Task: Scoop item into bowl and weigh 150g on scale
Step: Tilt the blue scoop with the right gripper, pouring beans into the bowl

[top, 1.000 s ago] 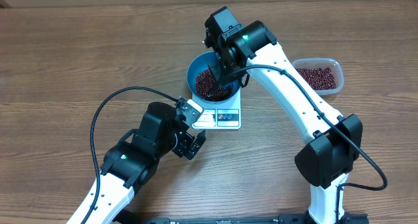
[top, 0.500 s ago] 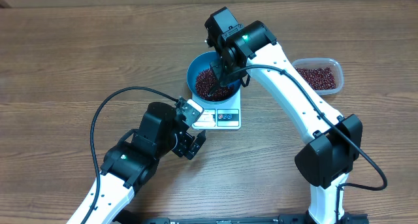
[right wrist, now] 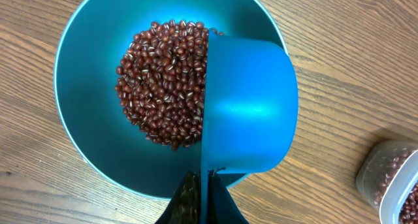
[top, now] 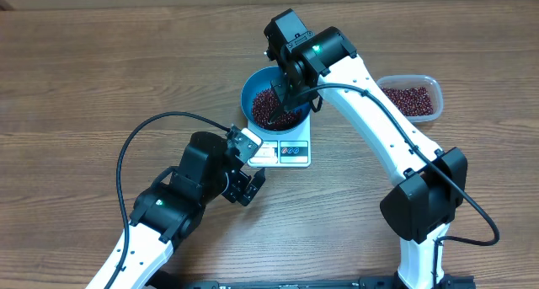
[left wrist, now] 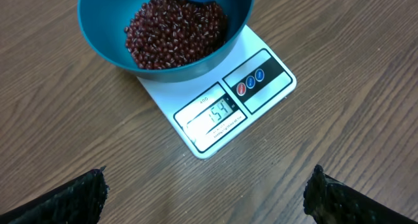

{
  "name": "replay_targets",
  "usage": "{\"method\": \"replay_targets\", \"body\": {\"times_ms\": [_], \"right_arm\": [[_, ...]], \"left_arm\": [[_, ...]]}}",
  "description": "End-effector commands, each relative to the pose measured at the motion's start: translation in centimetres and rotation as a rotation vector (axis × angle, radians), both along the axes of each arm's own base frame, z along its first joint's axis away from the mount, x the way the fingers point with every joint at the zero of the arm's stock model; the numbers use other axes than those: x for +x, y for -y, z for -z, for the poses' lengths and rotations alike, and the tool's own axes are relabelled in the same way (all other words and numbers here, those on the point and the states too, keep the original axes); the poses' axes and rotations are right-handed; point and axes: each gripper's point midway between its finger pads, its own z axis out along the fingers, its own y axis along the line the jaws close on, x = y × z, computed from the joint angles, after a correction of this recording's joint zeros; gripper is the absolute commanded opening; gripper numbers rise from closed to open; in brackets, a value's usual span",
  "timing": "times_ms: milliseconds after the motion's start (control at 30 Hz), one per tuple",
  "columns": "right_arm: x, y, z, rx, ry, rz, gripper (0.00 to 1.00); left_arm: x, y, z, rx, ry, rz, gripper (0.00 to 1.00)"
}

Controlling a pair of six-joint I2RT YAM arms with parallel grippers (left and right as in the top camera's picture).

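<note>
**Weighing stage.** My right gripper, its jaws clamped together on the handle of a small blue plastic scoop, holds the scoop tipped on its side over the round, deep, light blue bowl. Glossy dark red-brown beans lie heaped in the bowl's bottom. The bowl stands on the flat white rectangular scale. My left gripper, fingers wide apart and empty, hovers near the scale's display edge. A clear plastic tub holding more beans sits well apart, to my right.
</note>
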Motion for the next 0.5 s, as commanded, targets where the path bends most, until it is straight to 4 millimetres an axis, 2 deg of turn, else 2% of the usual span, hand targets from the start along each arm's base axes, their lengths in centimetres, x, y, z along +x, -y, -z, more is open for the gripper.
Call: {"method": "replay_targets", "body": {"times_ms": [0,467], "right_arm": [[0.27,-0.28,-3.12,0.035,0.078,0.001,0.04],[0.39,-0.36,-3.16,0.039,0.083,0.001,0.04]], "left_arm": [[-0.15,0.09,0.44,0.002,-0.013,-0.002,1.00],[-0.15,0.09,0.44,0.002,-0.013,-0.002,1.00]]}}
